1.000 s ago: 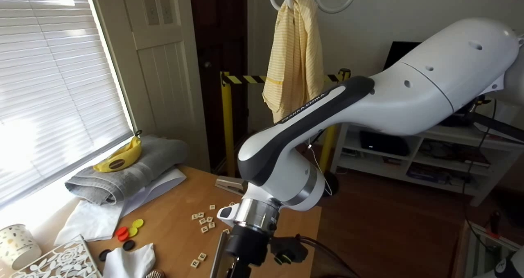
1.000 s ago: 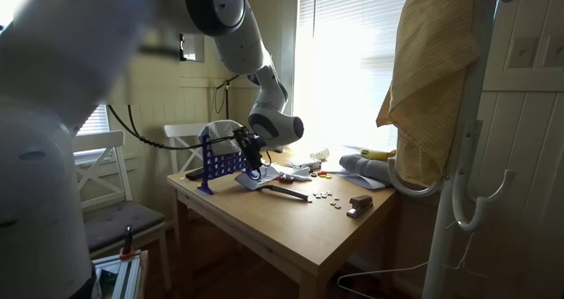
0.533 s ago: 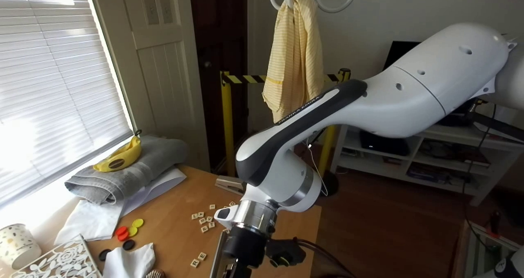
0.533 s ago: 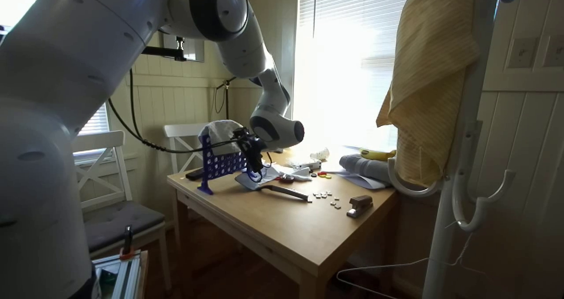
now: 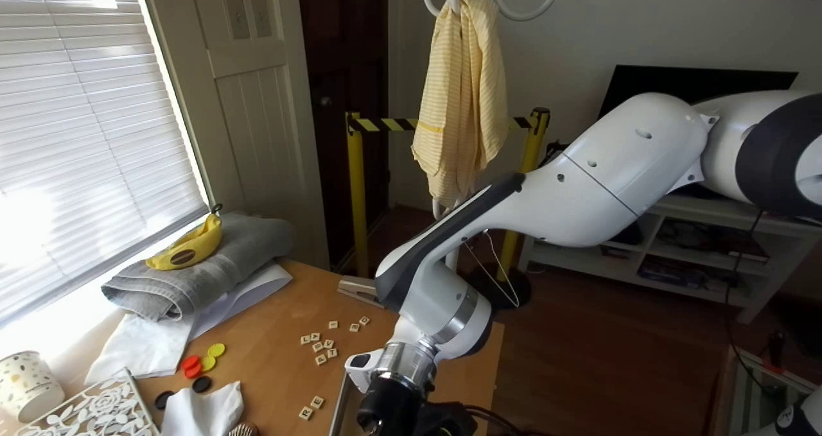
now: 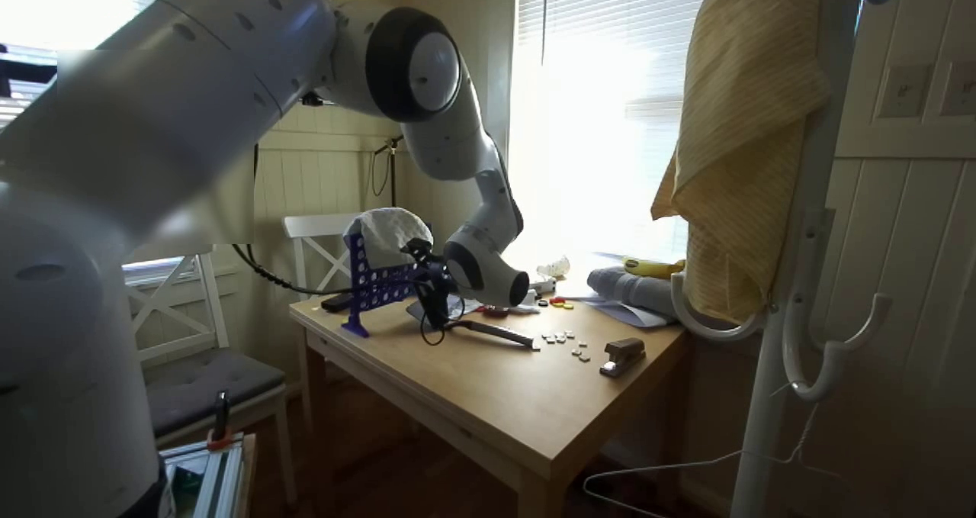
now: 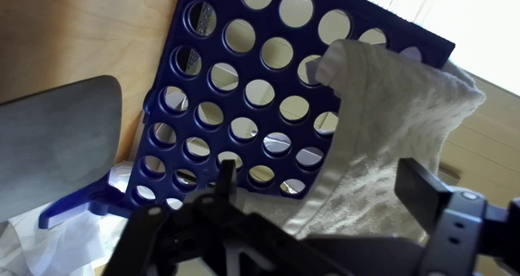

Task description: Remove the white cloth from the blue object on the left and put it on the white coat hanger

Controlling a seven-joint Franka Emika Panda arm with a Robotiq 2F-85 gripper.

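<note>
Currently seeing the hand [image 7: 319, 178] spread wide, with fingers well apart, in front of the white cloth [image 7: 378, 138] in the wrist view; can't tell if touching. Seeing the cloth draped over the blue rack [image 7: 250, 64], upright on the tabletop [image 6: 496, 396]. Also seeing a white coat stand [image 6: 765, 411] in an exterior view, away from the rack, with a yellow towel [image 6: 740, 136] hanging on it, plus a stapler [image 6: 624, 354] near the tabletop edge

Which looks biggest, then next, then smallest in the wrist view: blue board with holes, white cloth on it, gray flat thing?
1. Blue board
2. White cloth
3. Gray flat thing
Board and gray thing run off-picture; real sizes may differ.
</note>
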